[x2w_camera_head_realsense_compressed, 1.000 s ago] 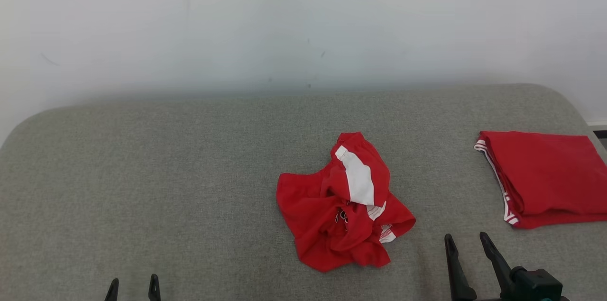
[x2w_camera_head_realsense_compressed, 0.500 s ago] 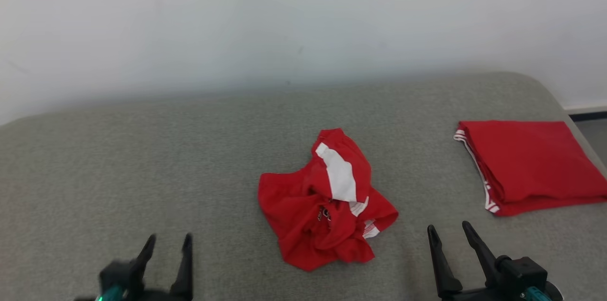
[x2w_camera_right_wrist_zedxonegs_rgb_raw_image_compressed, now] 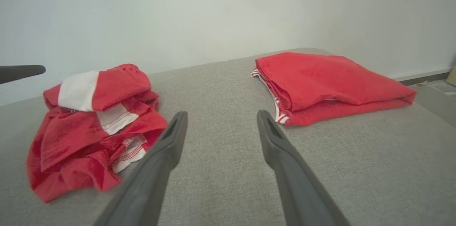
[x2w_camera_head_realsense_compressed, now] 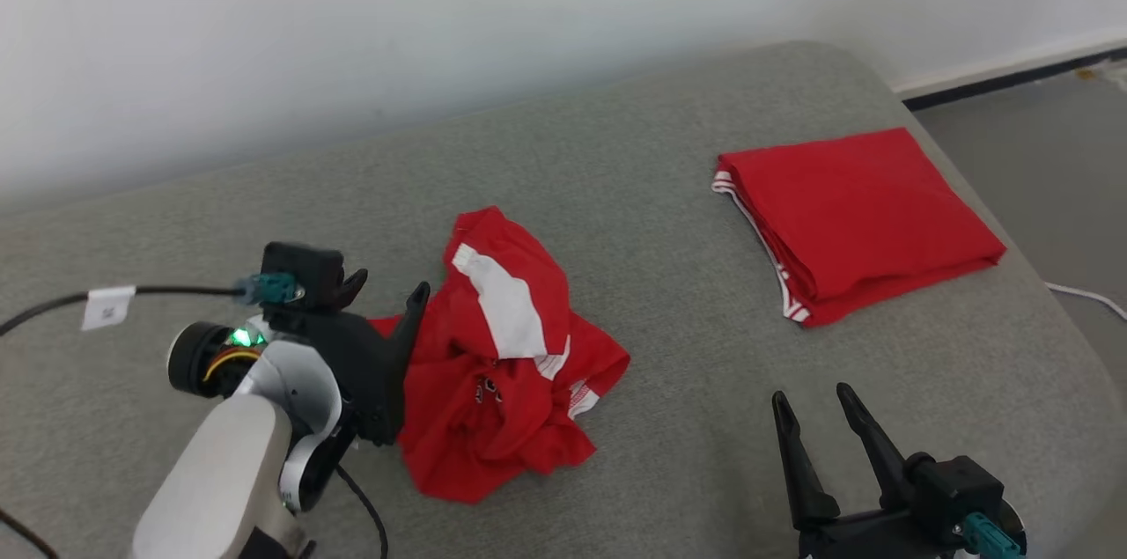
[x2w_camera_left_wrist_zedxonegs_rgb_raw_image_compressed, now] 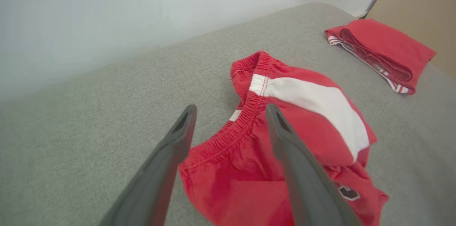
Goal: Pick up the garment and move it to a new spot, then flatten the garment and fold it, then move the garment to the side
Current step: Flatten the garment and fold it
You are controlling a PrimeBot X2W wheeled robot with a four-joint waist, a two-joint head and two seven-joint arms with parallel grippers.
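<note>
The garment [x2w_camera_head_realsense_compressed: 502, 365] is a crumpled pair of red shorts with a white side stripe, lying in a heap mid-surface; it also lies under the left wrist camera [x2w_camera_left_wrist_zedxonegs_rgb_raw_image_compressed: 310, 112] and left of the right wrist camera [x2w_camera_right_wrist_zedxonegs_rgb_raw_image_compressed: 89, 130]. My left gripper [x2w_camera_head_realsense_compressed: 387, 286] is open at the heap's left edge, its fingers straddling the elastic waistband [x2w_camera_left_wrist_zedxonegs_rgb_raw_image_compressed: 249, 112] without closing on it. My right gripper [x2w_camera_head_realsense_compressed: 812, 396] is open, low at the right, nothing between its fingers [x2w_camera_right_wrist_zedxonegs_rgb_raw_image_compressed: 171, 137] and apart from the cloth.
A second red garment [x2w_camera_head_realsense_compressed: 858, 207] lies folded near the right end of the grey padded surface [x2w_camera_head_realsense_compressed: 660, 189]. Beyond that rounded end is floor [x2w_camera_head_realsense_compressed: 1039, 145] with a white cable [x2w_camera_head_realsense_compressed: 1087, 299]. A pale wall runs along the back.
The head camera has swung, shifting the whole picture left. My left arm has risen and reached forward to the garment's left edge. The right gripper keeps its place and the garment lies as before.
</note>
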